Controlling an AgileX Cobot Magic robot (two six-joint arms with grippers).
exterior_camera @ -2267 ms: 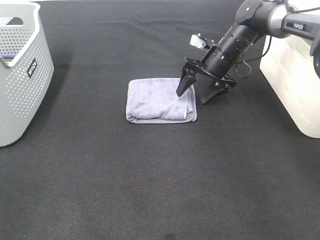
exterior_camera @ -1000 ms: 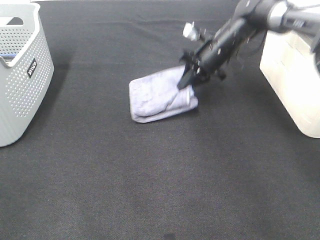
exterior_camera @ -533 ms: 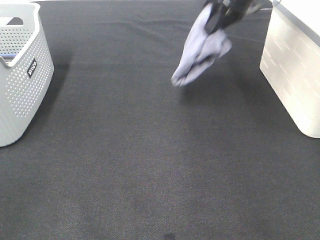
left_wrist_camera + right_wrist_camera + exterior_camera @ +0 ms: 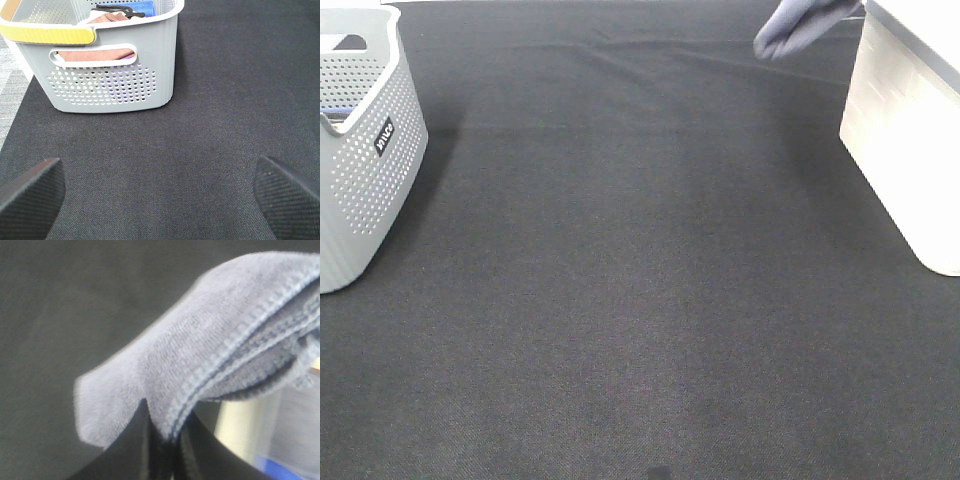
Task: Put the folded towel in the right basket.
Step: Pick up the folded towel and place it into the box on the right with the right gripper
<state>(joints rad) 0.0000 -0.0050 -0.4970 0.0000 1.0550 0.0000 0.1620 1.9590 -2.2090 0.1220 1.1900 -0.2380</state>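
The folded lavender towel (image 4: 798,25) hangs in the air at the top right edge of the exterior view, just left of the white right basket (image 4: 910,130). The right arm itself is out of that view. In the right wrist view my right gripper (image 4: 162,442) is shut on the towel (image 4: 200,360), with the basket's pale wall (image 4: 240,425) behind it. My left gripper (image 4: 160,195) is open and empty, its fingertips (image 4: 30,195) spread above the black mat.
A grey perforated basket (image 4: 360,140) stands at the far left. It shows in the left wrist view (image 4: 110,75) with a yellow handle and cloths inside. A black mat (image 4: 620,300) covers the table.
My right gripper closed on the towel on the mat, lifted it and carried it up and to the right, to beside the white basket. The arm has left the exterior view.
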